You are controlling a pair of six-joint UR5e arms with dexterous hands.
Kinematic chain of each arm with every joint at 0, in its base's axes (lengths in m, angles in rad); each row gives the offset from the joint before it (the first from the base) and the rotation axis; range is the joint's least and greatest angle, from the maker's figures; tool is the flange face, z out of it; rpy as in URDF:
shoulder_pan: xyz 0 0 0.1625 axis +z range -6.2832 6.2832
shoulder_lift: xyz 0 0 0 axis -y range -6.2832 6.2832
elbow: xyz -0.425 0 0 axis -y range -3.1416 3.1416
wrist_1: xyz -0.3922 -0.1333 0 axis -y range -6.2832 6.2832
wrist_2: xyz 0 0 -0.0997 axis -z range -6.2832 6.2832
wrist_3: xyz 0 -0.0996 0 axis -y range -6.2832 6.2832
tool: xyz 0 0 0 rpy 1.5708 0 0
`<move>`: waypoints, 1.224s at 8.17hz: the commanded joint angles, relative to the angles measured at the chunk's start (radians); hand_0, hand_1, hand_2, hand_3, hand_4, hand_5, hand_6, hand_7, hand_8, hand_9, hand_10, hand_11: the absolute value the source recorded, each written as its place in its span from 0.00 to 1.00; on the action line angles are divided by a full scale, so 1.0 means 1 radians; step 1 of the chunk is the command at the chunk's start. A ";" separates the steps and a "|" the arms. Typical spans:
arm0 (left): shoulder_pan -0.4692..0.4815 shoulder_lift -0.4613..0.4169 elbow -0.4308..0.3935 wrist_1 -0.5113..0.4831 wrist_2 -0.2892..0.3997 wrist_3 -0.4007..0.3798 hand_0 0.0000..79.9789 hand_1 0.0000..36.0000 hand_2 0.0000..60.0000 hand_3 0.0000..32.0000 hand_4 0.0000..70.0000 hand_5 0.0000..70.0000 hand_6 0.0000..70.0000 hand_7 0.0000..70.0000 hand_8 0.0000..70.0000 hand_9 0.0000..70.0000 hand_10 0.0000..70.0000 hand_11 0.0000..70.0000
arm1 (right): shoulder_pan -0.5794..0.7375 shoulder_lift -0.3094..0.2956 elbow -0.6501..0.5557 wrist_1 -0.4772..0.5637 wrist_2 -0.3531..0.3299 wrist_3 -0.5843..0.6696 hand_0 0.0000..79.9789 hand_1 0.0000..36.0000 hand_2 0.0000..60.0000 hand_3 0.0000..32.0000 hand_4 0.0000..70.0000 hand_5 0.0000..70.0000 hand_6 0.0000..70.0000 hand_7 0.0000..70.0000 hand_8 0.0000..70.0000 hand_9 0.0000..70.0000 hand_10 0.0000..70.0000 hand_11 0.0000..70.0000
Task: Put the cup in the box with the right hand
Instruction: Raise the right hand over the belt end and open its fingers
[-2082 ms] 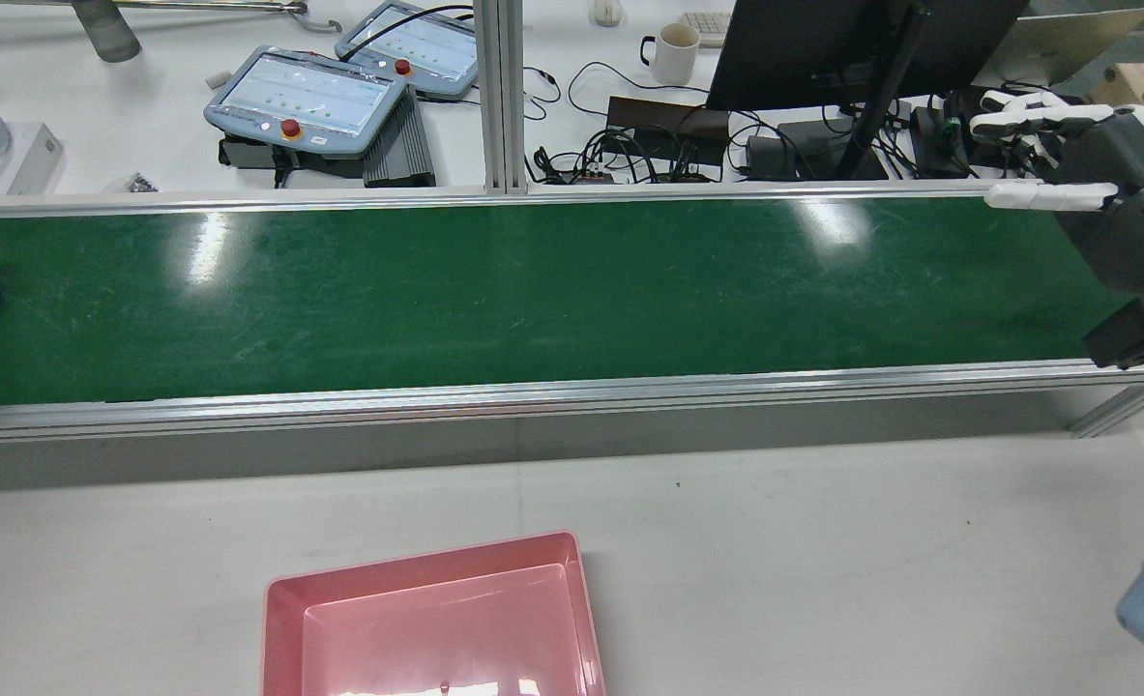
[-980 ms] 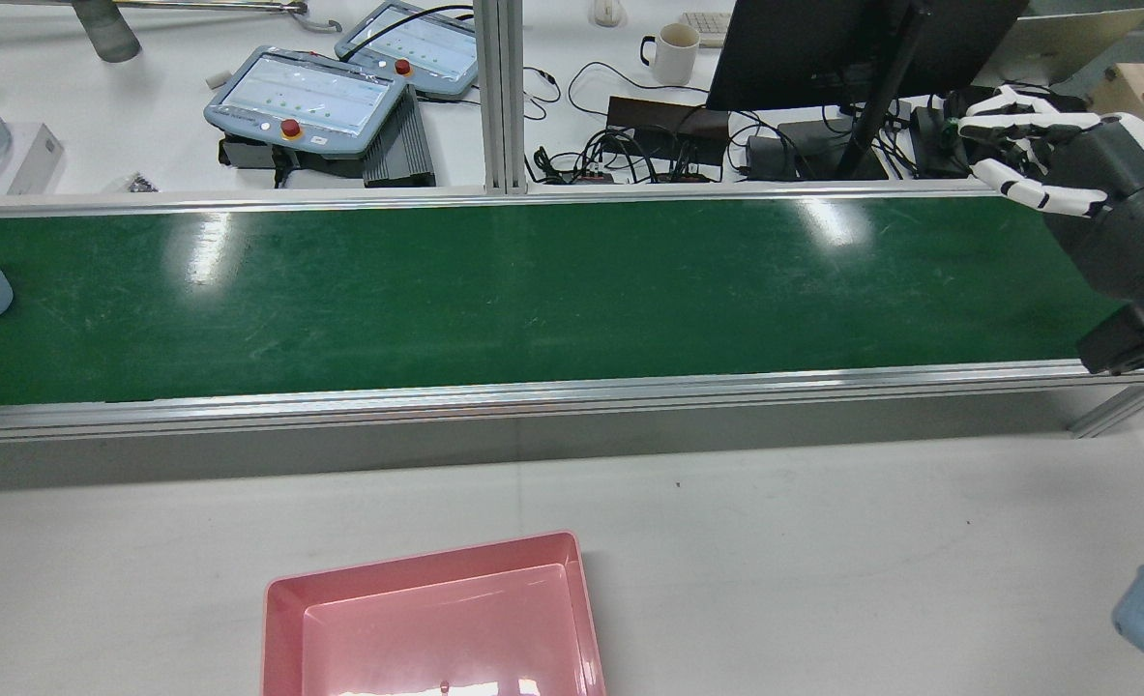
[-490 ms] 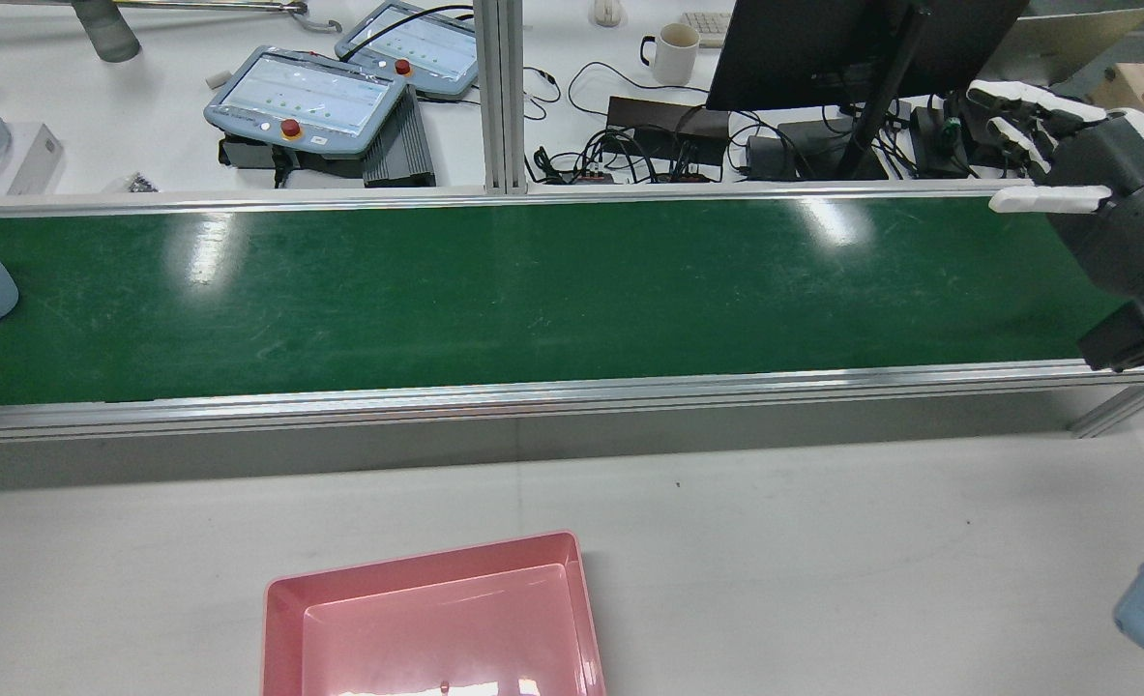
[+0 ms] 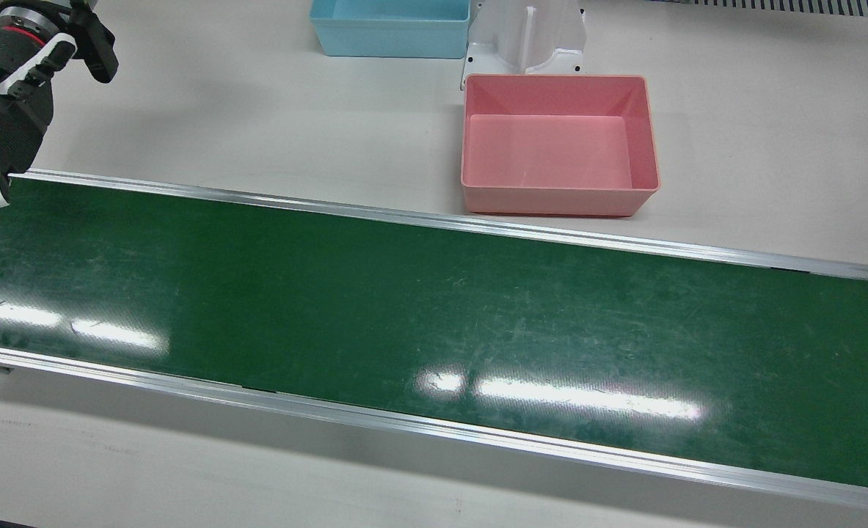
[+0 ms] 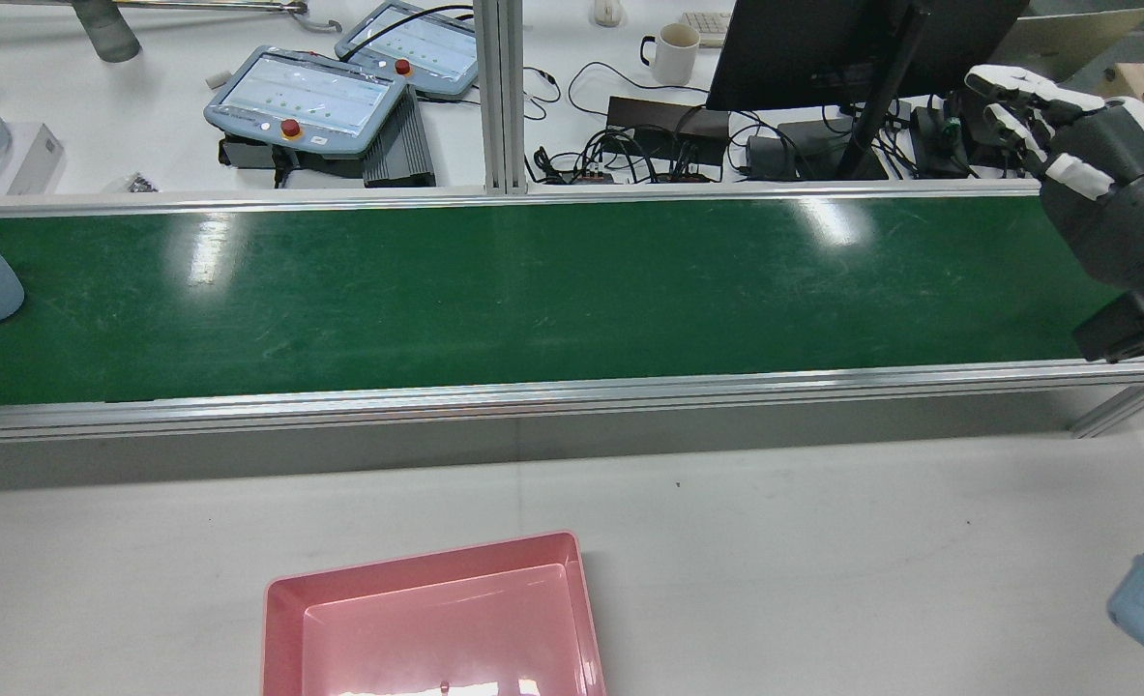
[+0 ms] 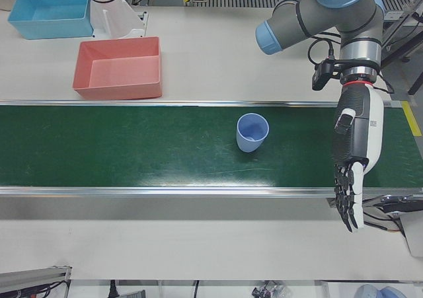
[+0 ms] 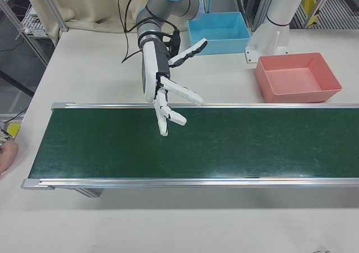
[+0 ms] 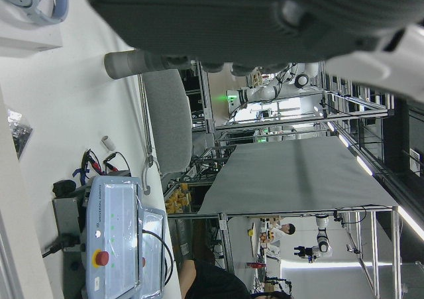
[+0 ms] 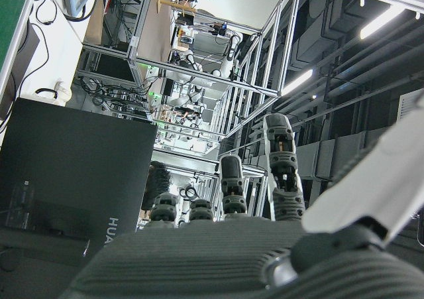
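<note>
My right hand [image 7: 168,99] hangs open and empty over the near end of the green belt [image 7: 224,143], fingers spread. The blue cup [image 6: 252,132] stands upright far along the belt, near my open left hand [image 6: 353,159]. Beyond the belt sits the pink box [image 7: 297,77].

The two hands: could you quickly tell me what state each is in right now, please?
Left hand: open, fingers straight, holding nothing.
Right hand: open, fingers spread, holding nothing; the cup stands alone on the belt.
</note>
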 commanded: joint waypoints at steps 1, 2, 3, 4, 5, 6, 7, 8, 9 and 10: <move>0.000 -0.001 0.000 0.000 0.000 0.001 0.00 0.00 0.00 0.00 0.00 0.00 0.00 0.00 0.00 0.00 0.00 0.00 | -0.008 0.016 0.000 0.000 -0.002 -0.003 0.00 0.00 0.00 0.00 0.43 0.00 0.09 0.48 0.01 0.12 0.08 0.09; 0.000 -0.001 0.000 0.000 0.000 0.001 0.00 0.00 0.00 0.00 0.00 0.00 0.00 0.00 0.00 0.00 0.00 0.00 | -0.010 0.016 -0.001 0.000 -0.002 -0.003 0.00 0.00 0.00 0.00 0.46 0.00 0.10 0.51 0.01 0.10 0.06 0.06; 0.000 0.000 0.000 0.000 0.000 -0.001 0.00 0.00 0.00 0.00 0.00 0.00 0.00 0.00 0.00 0.00 0.00 0.00 | -0.014 0.018 -0.001 0.000 -0.002 -0.003 0.00 0.00 0.00 0.00 0.46 0.00 0.09 0.49 0.00 0.08 0.05 0.05; 0.000 0.000 0.000 0.000 0.000 0.001 0.00 0.00 0.00 0.00 0.00 0.00 0.00 0.00 0.00 0.00 0.00 0.00 | -0.014 0.018 -0.001 0.001 0.000 0.000 0.00 0.00 0.00 0.00 0.43 0.00 0.09 0.49 0.00 0.09 0.05 0.06; 0.000 0.000 0.000 0.000 0.000 -0.001 0.00 0.00 0.00 0.00 0.00 0.00 0.00 0.00 0.00 0.00 0.00 0.00 | -0.013 0.018 0.000 0.001 0.006 0.001 0.00 0.00 0.00 0.00 0.48 0.00 0.10 0.51 0.01 0.11 0.06 0.06; 0.000 0.000 0.000 0.000 0.000 0.001 0.00 0.00 0.00 0.00 0.00 0.00 0.00 0.00 0.00 0.00 0.00 0.00 | -0.010 0.018 0.002 0.001 0.011 0.013 0.00 0.00 0.09 0.00 0.53 0.00 0.12 0.64 0.02 0.15 0.06 0.06; 0.000 0.000 0.000 0.000 0.000 0.001 0.00 0.00 0.00 0.00 0.00 0.00 0.00 0.00 0.00 0.00 0.00 0.00 | -0.005 0.019 0.003 0.001 0.017 0.015 0.00 0.00 0.19 0.00 0.57 0.00 0.16 0.83 0.03 0.20 0.06 0.07; 0.000 0.000 0.000 0.000 0.000 0.001 0.00 0.00 0.00 0.00 0.00 0.00 0.00 0.00 0.00 0.00 0.00 0.00 | -0.003 0.021 0.008 0.001 0.018 0.015 0.00 0.00 0.26 0.00 0.65 0.00 0.17 0.91 0.04 0.22 0.06 0.06; 0.000 0.000 0.000 0.000 0.000 0.001 0.00 0.00 0.00 0.00 0.00 0.00 0.00 0.00 0.00 0.00 0.00 0.00 | 0.004 0.030 0.009 0.000 0.018 0.015 0.15 0.00 0.12 0.00 0.77 0.00 0.17 0.87 0.03 0.21 0.06 0.07; 0.000 -0.001 0.000 0.000 0.000 0.001 0.00 0.00 0.00 0.00 0.00 0.00 0.00 0.00 0.00 0.00 0.00 0.00 | 0.007 0.031 0.011 0.001 0.018 0.017 0.41 0.00 0.00 0.00 0.91 0.00 0.16 0.83 0.03 0.21 0.07 0.09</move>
